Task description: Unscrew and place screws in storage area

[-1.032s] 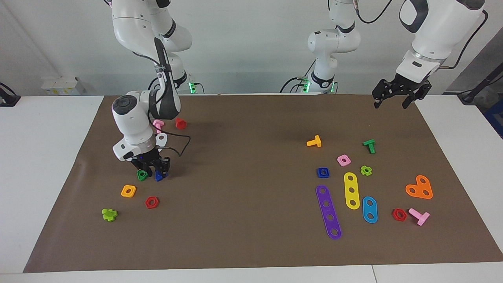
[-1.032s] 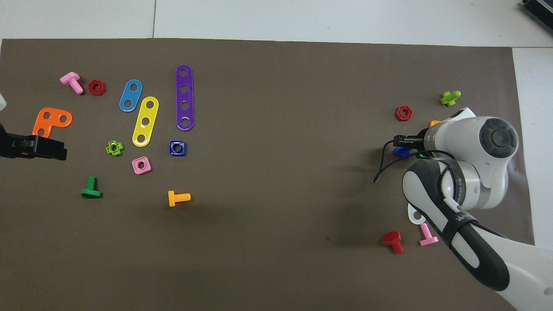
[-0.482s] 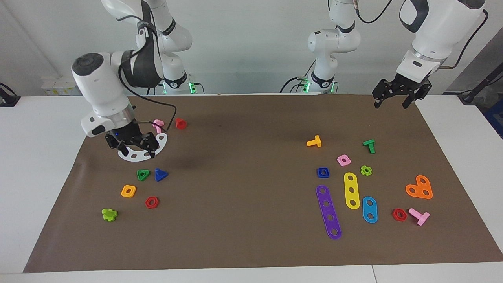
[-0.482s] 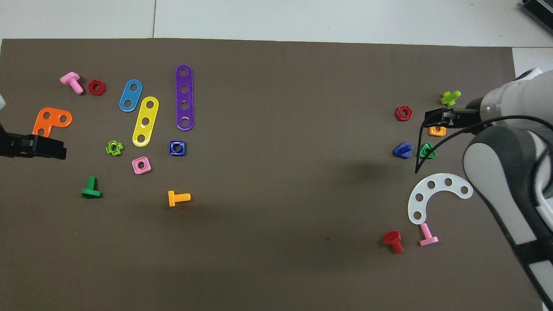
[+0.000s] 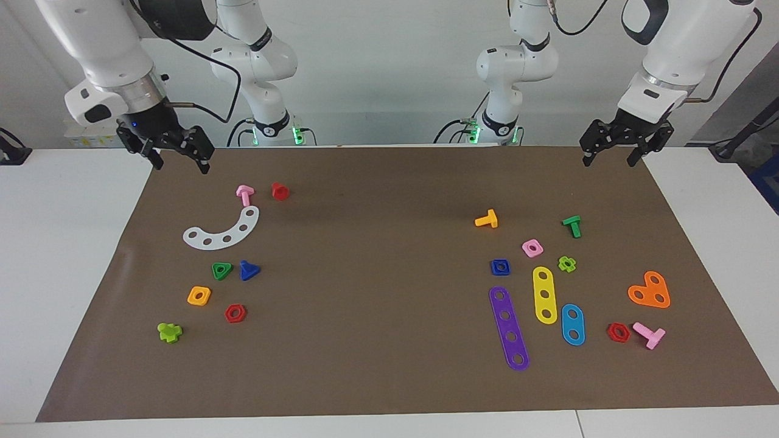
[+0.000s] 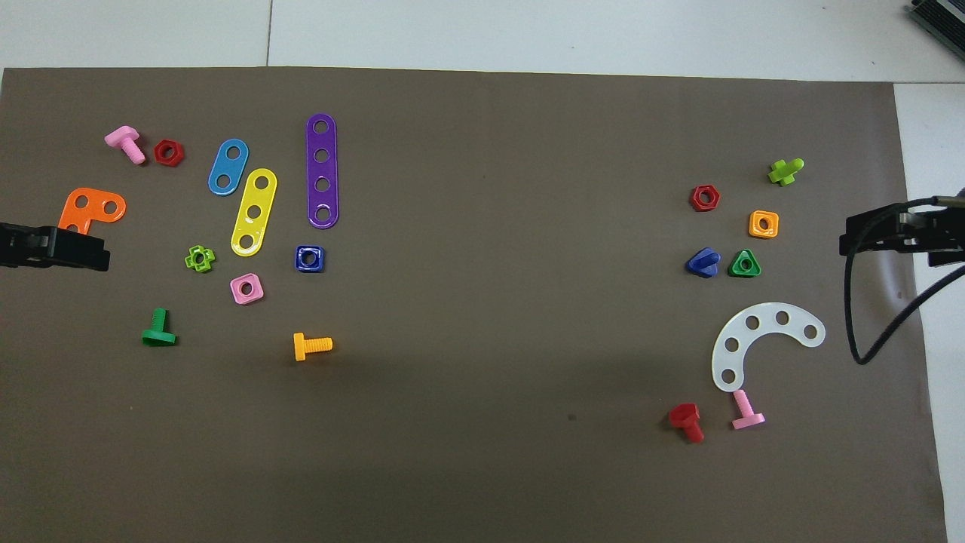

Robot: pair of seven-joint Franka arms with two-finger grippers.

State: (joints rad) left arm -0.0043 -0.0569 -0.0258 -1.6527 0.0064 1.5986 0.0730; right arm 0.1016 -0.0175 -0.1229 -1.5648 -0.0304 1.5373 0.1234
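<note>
The dark-blue bolt (image 5: 248, 270) with a triangular head lies on the brown mat toward the right arm's end, close beside the green triangular nut (image 5: 221, 271). Both also show in the overhead view, the bolt (image 6: 703, 262) and the nut (image 6: 745, 264). My right gripper (image 5: 180, 163) is open and empty, raised over the mat's edge at the right arm's end, well clear of the bolt; it also shows in the overhead view (image 6: 856, 234). My left gripper (image 5: 608, 159) is open and empty, waiting raised over the mat's edge at the left arm's end.
Near the bolt lie a white curved plate (image 5: 222, 231), pink bolt (image 5: 244, 194), red bolt (image 5: 280, 191), orange nut (image 5: 199, 295), red hex nut (image 5: 235, 313) and lime bolt (image 5: 169, 331). Toward the left arm's end lie coloured straps, nuts and bolts, including a dark-blue square nut (image 5: 500, 267).
My right gripper let go of the dark-blue bolt beside the green nut, then rose and moved outward to the mat's edge. The left arm barely moved.
</note>
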